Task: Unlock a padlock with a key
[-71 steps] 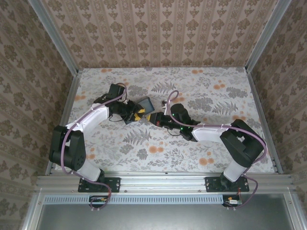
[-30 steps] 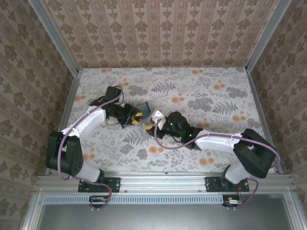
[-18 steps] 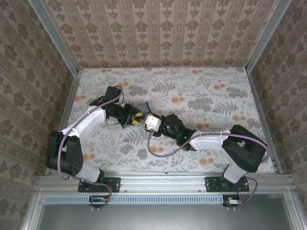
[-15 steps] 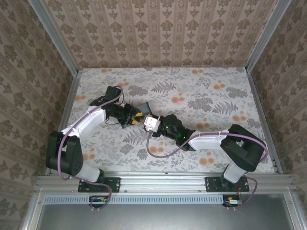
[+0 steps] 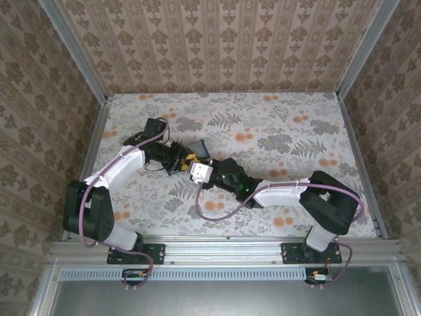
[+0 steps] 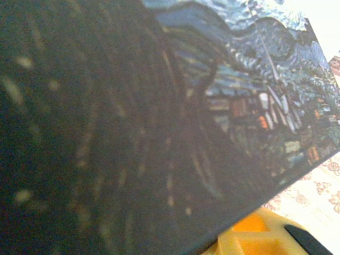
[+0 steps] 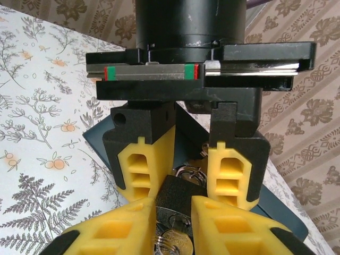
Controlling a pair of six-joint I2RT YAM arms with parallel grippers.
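The black padlock (image 7: pixel 183 194) sits between the yellow fingers (image 7: pixel 141 164) of my left gripper (image 7: pixel 190 187), which faces the right wrist camera and is shut on it. Its steel shackle (image 7: pixel 190 172) shows behind the body. A brass key (image 7: pixel 185 243) with a ring stands in the keyhole. My right gripper (image 7: pixel 174 234) has its yellow fingertips close on either side of the key's head, not shut on it. From above, the left gripper (image 5: pixel 184 158) and the right gripper (image 5: pixel 193 164) meet tip to tip left of the table's middle.
A dark blue flat box (image 5: pixel 197 146) with a painted night-sky print lies right behind the grippers; the same box (image 6: pixel 159 106) is close in front of the left wrist camera. The floral table (image 5: pixel 296 131) has free room on the right and at the back.
My right arm has swung left to the left gripper and its jaws have opened a little around the key. The left arm has held still with the padlock over the last second.
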